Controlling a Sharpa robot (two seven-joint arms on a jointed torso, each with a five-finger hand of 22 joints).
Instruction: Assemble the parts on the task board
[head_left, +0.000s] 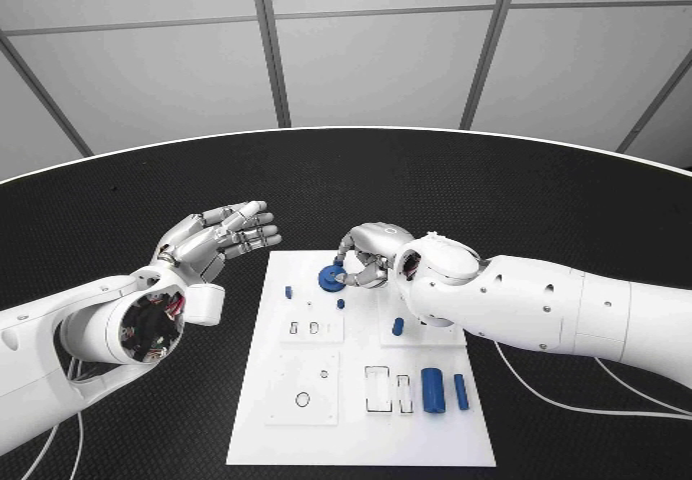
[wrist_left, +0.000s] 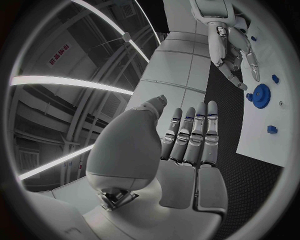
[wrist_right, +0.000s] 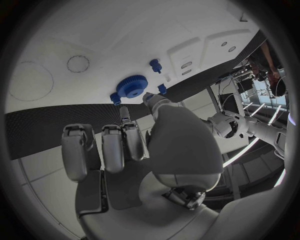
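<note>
Blue plastic is seen in the toothed gear (head_left: 332, 278), which lies flat near the far edge of the white task board (head_left: 346, 440). The right hand (head_left: 369, 252) is positioned just to the right of the gear, its silver fingers curled downward towards it. In the right wrist view the fingertips (wrist_right: 150, 98) are seen just beside the gear's (wrist_right: 132, 86) toothed rim; whether they actually touch or grip it cannot be told. A small blue peg (wrist_right: 115, 98) is noted against the gear's rim, and two more small blue pegs (wrist_right: 155, 65) stand near it on the board.

The left hand (head_left: 219, 240) is held above the black bench (head_left: 130, 210), off the board's left side and apart from the gear. Its fingers are extended, close together, and nothing is held in them.

Further parts are recorded on the board: a blue cylinder (head_left: 433, 390) and a slimmer blue bar (head_left: 462, 391) lying side by side near the right edge, and a short blue piece (head_left: 398, 326) between them and the gear. The board is smooth, matt and rectangular, with shallow rectangular and oval recesses. The bench surface is dark and finely textured, with a curved pale rim.
</note>
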